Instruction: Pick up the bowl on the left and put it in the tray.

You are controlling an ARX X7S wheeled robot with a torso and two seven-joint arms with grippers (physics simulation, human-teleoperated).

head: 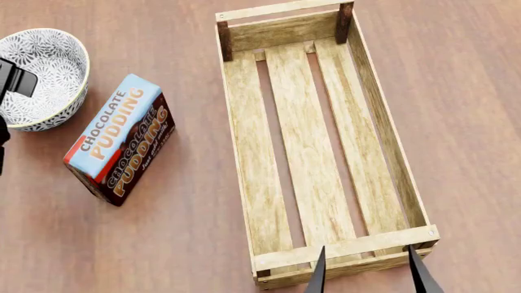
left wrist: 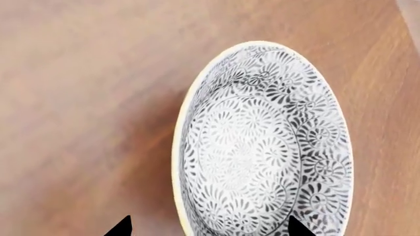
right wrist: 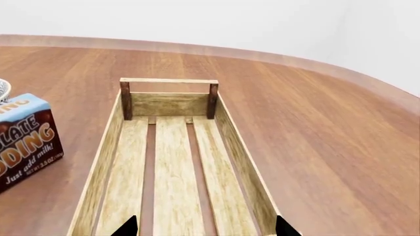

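The bowl (head: 45,67), white with a dense grey-black floral pattern and a cream rim, sits on the wooden table at the far left. In the left wrist view the bowl (left wrist: 262,142) fills the middle. My left gripper (left wrist: 210,228) is open above its rim, one fingertip over the table and the other over the bowl's inside. It holds nothing. The tray (head: 289,140), a long light wooden crate with a slatted bottom, lies empty in the middle. My right gripper (head: 370,274) hangs open over the tray's near end (right wrist: 170,172), holding nothing.
A chocolate pudding box (head: 122,137) lies between the bowl and the tray, tilted, close to the bowl's right side. It also shows in the right wrist view (right wrist: 26,142). The table's curved far edge (right wrist: 367,78) runs beyond the tray.
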